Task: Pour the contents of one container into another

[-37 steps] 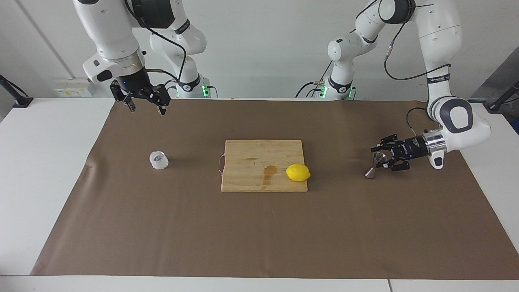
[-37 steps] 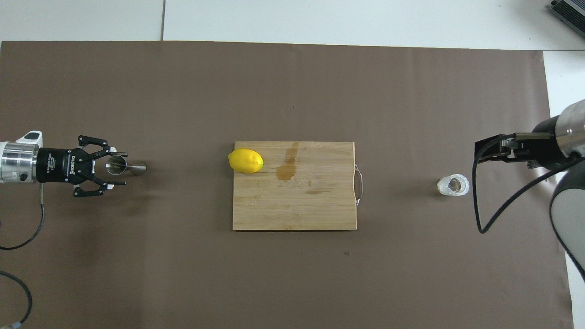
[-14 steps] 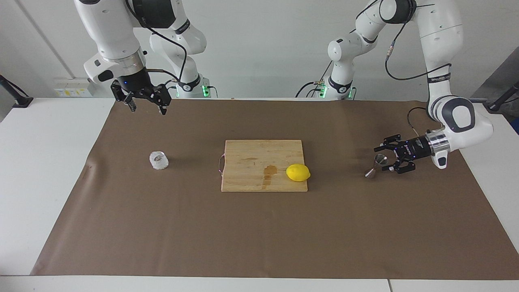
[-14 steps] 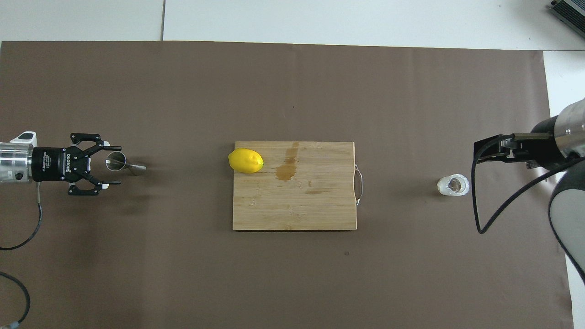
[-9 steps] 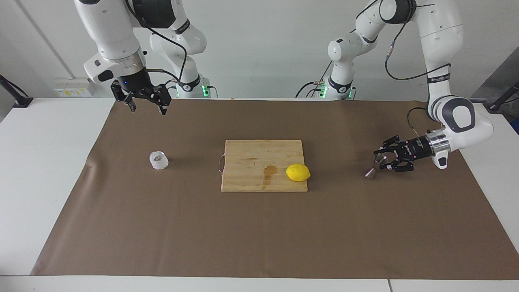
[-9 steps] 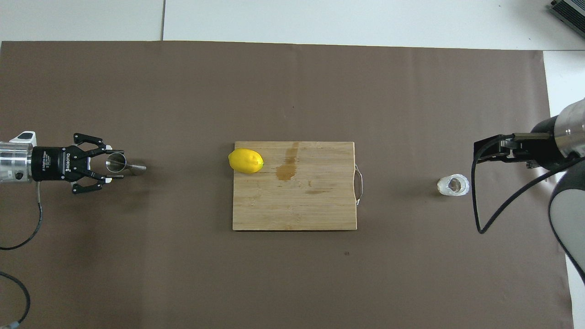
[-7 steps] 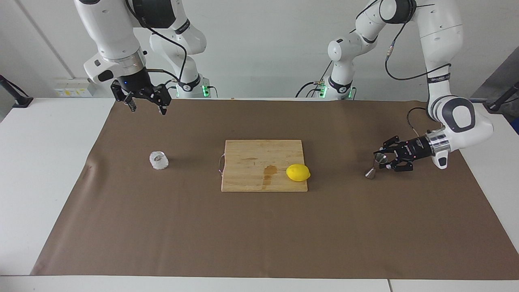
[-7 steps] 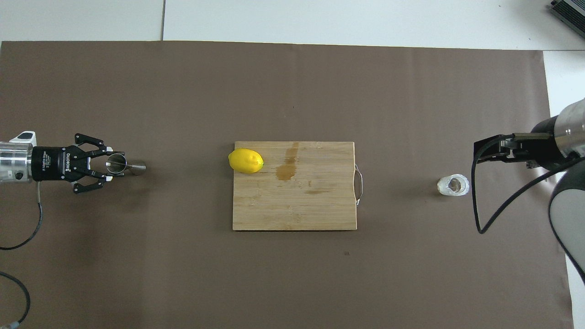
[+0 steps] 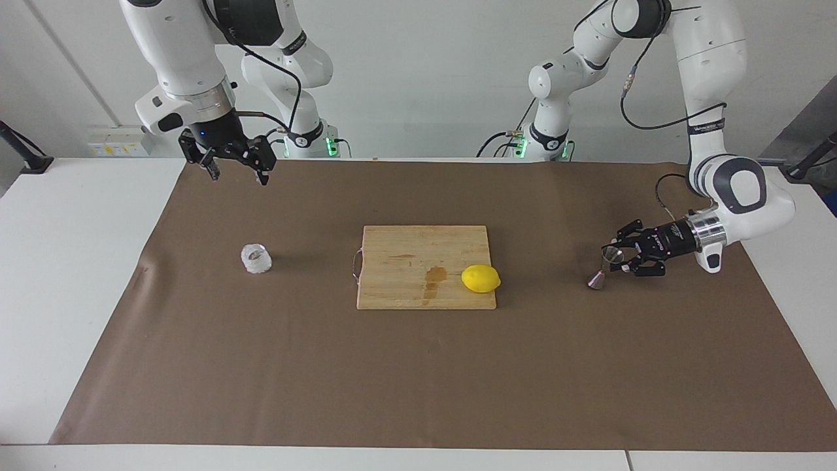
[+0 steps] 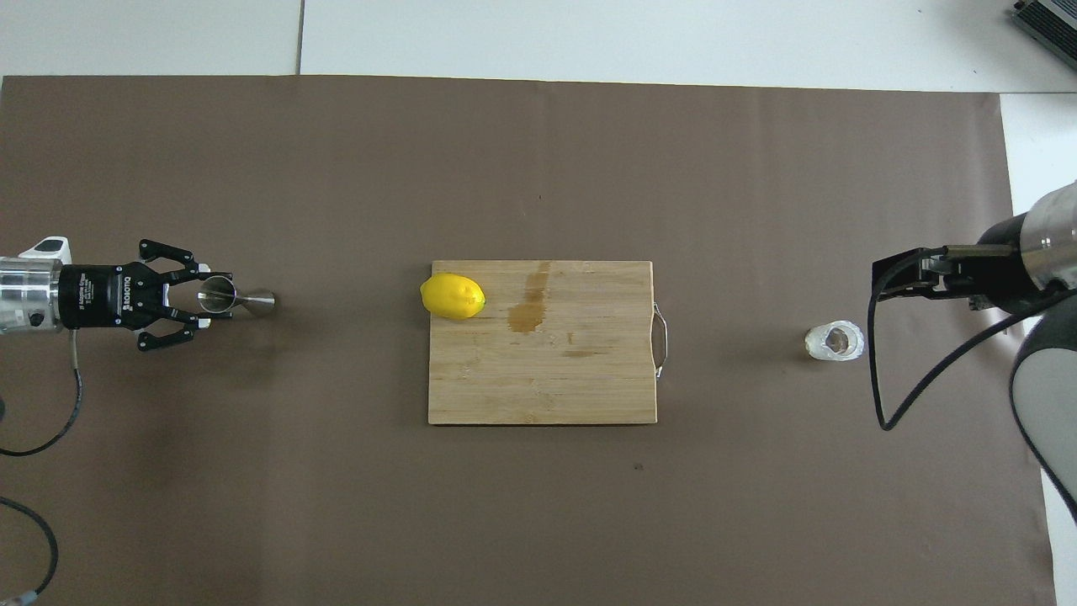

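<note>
The upright jigger (image 9: 603, 268) is clasped at its upper cone by the left gripper (image 9: 618, 256), reached in sideways.

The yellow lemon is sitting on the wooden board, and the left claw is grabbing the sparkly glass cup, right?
Not quite. The lemon is on the wooden board, but the left claw is closed on the metal jigger, not the glass cup. The facing view shows the cup standing alone on the brown mat toward the right arm's end, with the right claw up in the air.
</note>
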`<state>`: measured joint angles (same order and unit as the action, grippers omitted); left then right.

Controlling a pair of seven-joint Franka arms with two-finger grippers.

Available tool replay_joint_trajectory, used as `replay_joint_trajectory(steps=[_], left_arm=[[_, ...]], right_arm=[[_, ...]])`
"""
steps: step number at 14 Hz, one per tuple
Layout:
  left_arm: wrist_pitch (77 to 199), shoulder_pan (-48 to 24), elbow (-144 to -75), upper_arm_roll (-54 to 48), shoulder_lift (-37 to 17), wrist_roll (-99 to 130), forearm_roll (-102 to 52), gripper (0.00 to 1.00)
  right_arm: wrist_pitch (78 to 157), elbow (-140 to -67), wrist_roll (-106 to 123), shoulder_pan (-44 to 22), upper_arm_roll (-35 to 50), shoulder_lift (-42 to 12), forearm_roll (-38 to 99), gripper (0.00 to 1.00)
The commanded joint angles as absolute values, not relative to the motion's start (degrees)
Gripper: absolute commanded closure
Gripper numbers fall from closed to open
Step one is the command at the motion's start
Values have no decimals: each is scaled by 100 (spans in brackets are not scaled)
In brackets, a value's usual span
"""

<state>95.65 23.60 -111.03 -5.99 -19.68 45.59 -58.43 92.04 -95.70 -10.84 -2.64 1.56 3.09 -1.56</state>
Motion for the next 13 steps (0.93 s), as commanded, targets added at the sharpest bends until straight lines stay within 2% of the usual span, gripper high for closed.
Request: replay_joint_trajectory(steps=[1,6,9,13], left_arm=[[9203,2364,-10960,-746,-1907,4675,-6116,100],[9088,2242,-10969,-1519,-1539,4886,-6416,100],[9367,1532,-11039,-1582,-1284,5159,-6836,100],[10395,354,-11162,-1582,-1178,5369,-7355,100]], right_arm=[[9114,-9554,-984,-202,176,334,-123,0],[9114,-9554,-984,-202,176,343,-123,0],[9123,-9554,-984,-193,167,343,-123,0],[9123,-9554,-984,-114,158,343,-123,0]])
